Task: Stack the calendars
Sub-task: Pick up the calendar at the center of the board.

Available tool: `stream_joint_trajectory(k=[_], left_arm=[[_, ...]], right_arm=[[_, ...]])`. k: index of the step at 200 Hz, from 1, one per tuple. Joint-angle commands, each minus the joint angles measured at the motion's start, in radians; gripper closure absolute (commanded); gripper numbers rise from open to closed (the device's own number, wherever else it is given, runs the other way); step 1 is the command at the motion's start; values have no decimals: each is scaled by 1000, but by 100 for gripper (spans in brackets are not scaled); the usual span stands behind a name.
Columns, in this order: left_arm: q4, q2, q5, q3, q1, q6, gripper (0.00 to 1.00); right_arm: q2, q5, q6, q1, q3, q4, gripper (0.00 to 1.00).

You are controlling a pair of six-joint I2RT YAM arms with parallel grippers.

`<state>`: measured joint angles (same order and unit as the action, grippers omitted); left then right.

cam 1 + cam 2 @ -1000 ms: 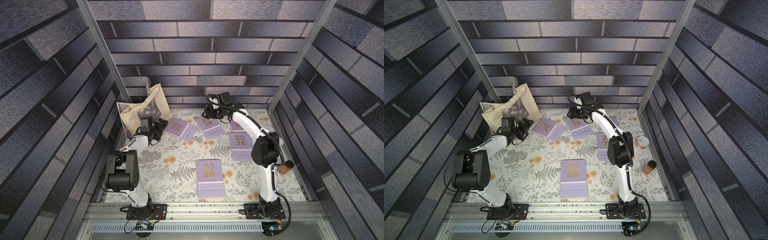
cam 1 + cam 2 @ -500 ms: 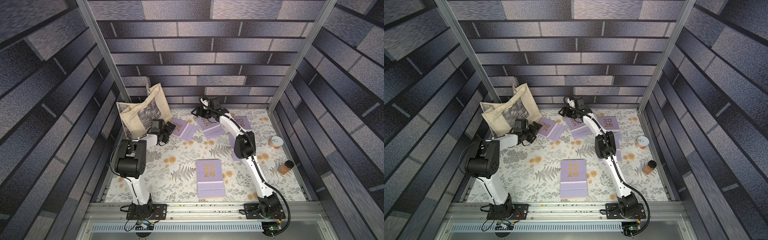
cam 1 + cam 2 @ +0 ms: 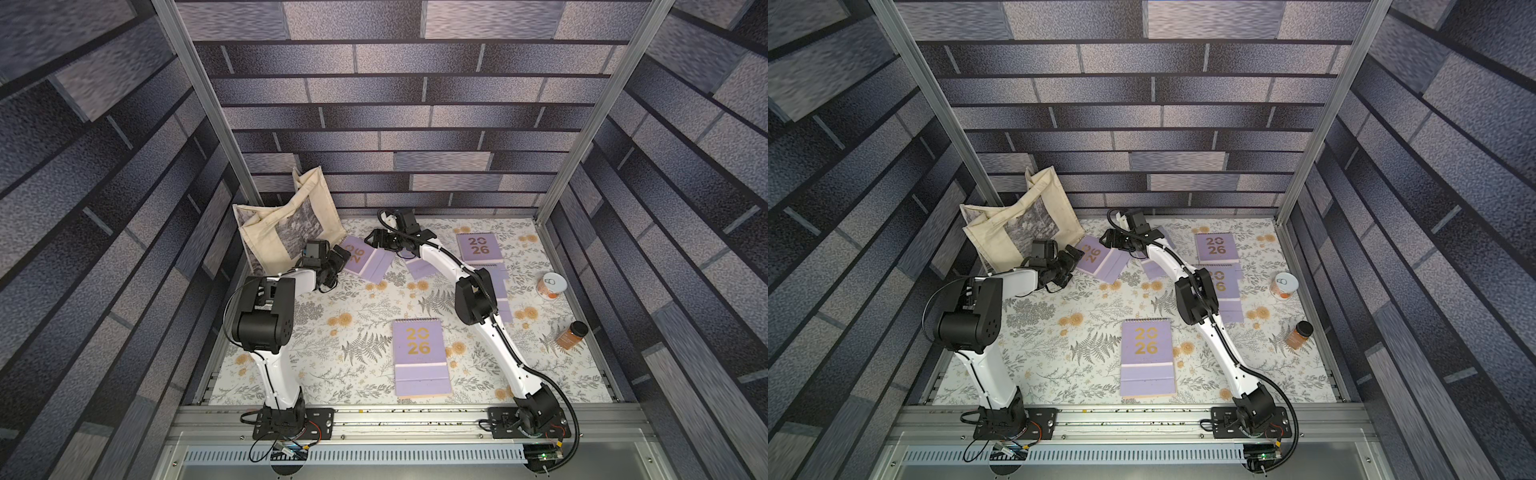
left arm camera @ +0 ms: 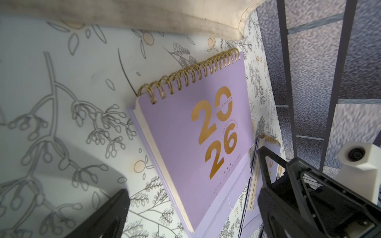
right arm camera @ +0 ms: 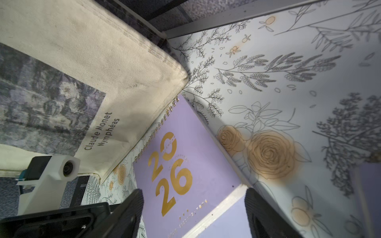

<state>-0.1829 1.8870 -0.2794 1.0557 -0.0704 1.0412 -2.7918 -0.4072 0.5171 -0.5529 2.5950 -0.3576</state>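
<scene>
On floral table (image 3: 353, 299), far-left corner: tote (image 3: 286, 224), propped vs wall, inside not visible. Nr right edge: can (image 3: 552, 284), lid on, contents unseen. Nearer front: jar (image 3: 571, 334), dark cap, orange fill.

Lilac calendars, flat, unstacked: front-centre one (image 3: 419, 353); far-right one (image 3: 478, 247); tote-side one (image 3: 365, 259), spiral edge twd bag.

L gripper (image 3: 338, 259): jaws fully apart at tote-side one's left edge; holds nothing. L wrist view: fingers (image 4: 111, 218) either side of that cover (image 4: 195, 134); contact can't tell. R gripper (image 3: 374, 240): jaws well apart, less than full, at same calendar's far edge; grips nothing. R wrist view: pads (image 5: 129, 214) flank cover's lower part (image 5: 195, 164); touching or not, can't tell.

Mostly hidden under R arm (image 3: 473, 299): two more calendars, one at elbow (image 3: 500, 291), one under forearm (image 3: 419, 268), gold digits cut off.
</scene>
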Motion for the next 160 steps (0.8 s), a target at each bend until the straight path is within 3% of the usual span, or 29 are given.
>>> stream_joint_trajectory(k=[1,80,160], left_arm=[[-12,4,15,0,3,8,0],[-26,9,7,-5,18,10,0],[-49,37,-20,-6,26,20,0]], right_arm=[[-32,52,-7,13,14,-10,20],[-16,108,-55,11,-11,-10,20],[-20,77,-45,-4,-54,-70,21]])
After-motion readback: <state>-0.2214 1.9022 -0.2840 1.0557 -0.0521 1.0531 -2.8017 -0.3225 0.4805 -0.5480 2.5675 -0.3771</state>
